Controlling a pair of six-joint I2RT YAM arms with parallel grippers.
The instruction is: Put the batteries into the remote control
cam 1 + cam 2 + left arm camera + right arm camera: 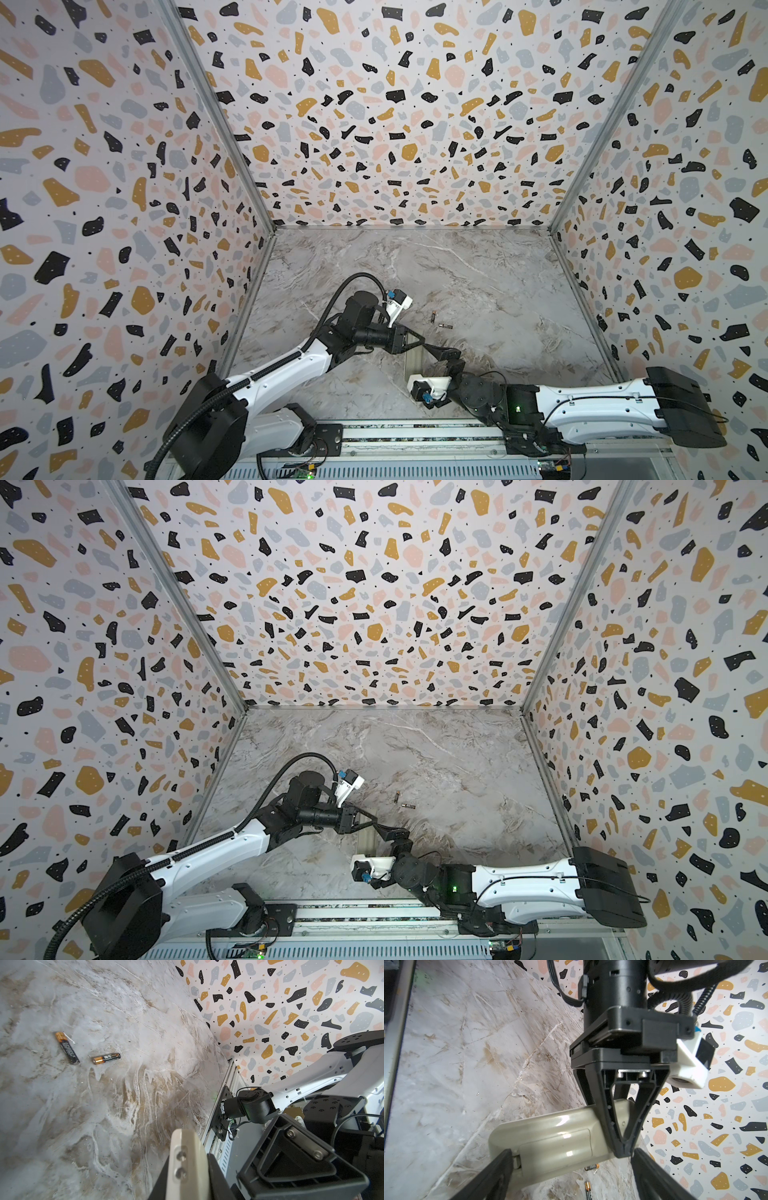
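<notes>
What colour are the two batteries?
Batteries: black with copper-gold ends; clearest in the left wrist view.

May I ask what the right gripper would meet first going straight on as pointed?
Probably the remote control, held by the left gripper, just ahead of the right gripper's open jaws; depth unclear.

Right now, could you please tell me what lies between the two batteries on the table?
Only a short stretch of bare marble table separates the batteries; they lie apart, not touching, as the left wrist view shows.

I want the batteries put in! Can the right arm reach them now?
Probably yes: its tool is open and empty, and the batteries lie uncovered on the table just past the remote.
</notes>
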